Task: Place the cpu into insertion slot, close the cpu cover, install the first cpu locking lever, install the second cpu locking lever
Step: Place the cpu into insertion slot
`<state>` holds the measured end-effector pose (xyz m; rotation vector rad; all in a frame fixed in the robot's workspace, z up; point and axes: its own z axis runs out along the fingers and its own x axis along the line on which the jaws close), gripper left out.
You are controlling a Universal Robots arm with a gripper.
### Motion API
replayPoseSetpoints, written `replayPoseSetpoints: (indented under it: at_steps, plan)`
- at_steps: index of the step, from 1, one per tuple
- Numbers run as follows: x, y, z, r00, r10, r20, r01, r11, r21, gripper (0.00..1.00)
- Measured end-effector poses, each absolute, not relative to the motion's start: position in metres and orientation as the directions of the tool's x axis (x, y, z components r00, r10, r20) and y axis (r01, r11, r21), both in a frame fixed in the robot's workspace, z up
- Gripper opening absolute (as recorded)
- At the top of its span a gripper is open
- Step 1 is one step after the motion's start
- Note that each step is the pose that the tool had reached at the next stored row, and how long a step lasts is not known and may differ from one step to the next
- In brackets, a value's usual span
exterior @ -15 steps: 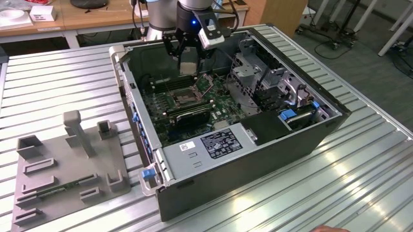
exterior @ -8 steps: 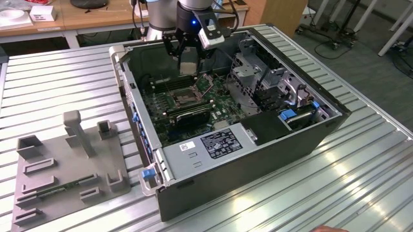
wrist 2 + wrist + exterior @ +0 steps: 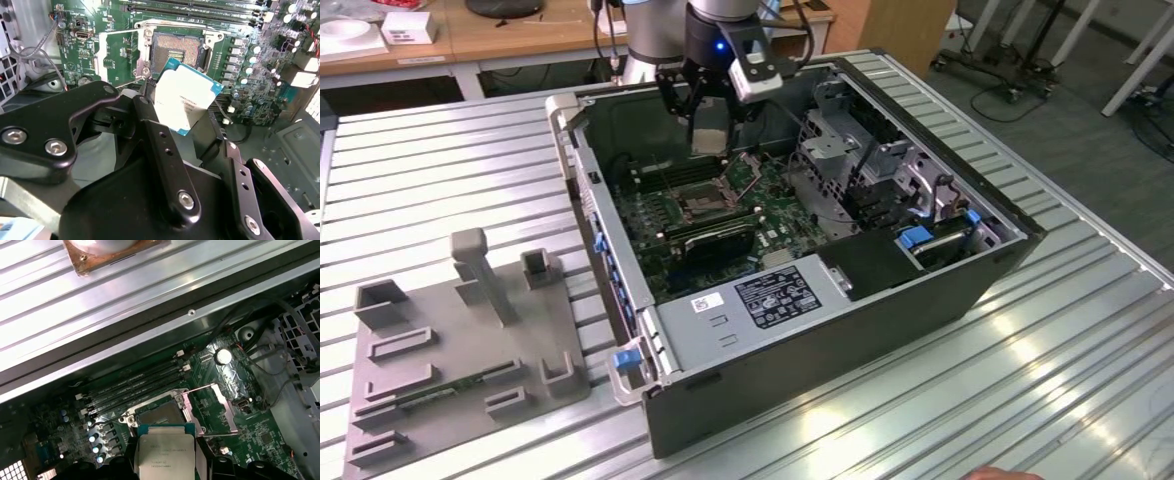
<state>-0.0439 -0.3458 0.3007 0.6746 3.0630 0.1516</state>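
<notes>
Black two-finger gripper (image 3: 180, 114) is clamping the small flat square silvery-tan cpu (image 3: 186, 94) by opposite edges, jaws closed to chip width. Cpu is hanging above the open square insertion slot (image 3: 177, 50), not touching it; slot is lying straight beyond the fingertips. Thin silver framed cpu cover (image 3: 119, 55) is lying flipped open beside the slot.

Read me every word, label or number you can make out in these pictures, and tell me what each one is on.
No text here can be quoted.
Printed lines on top of the cpu: too small to read.
Black label on the power supply box: too small to read.
White sticker beside that label: too small to read.
White markings on the motherboard: too small to read.
</notes>
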Motion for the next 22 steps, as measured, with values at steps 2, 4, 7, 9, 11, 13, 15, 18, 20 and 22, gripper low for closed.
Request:
replayPoseSetpoints:
  at_steps: [2,4,7,9,11,13,15,18,20,22]
  plan:
    - [-0.0439,-0.3458,0.3006,-0.898,0.44,0.019,0.44,0.893,0.094,0.54]
    - [-0.0439,-0.3458,0.3004,-0.886,0.463,0.019,0.463,0.882,0.094,0.54]
    - [-0.0439,-0.3458,0.3002,-0.868,0.497,0.019,0.496,0.863,0.094,0.54]
    - [-0.0439,-0.3458,0.3,-0.855,0.518,0.019,0.518,0.85,0.094,0.54]
    - [-0.0439,-0.3458,0.2999,-0.844,0.537,0.019,0.536,0.839,0.095,0.54]
    - [-0.0439,-0.3458,0.2998,-0.833,0.553,0.019,0.553,0.828,0.095,0.54]
    - [-0.0438,-0.3458,0.2999,-0.83,0.557,0.019,0.556,0.826,0.094,0.54]
    - [-0.0439,-0.3458,0.2999,-0.83,0.558,0.019,0.557,0.825,0.095,0.54]
    - [-0.0438,-0.3458,0.2999,-0.83,0.558,0.019,0.557,0.825,0.094,0.54]
    - [-0.0439,-0.3458,0.2999,-0.83,0.558,0.019,0.557,0.825,0.094,0.54]
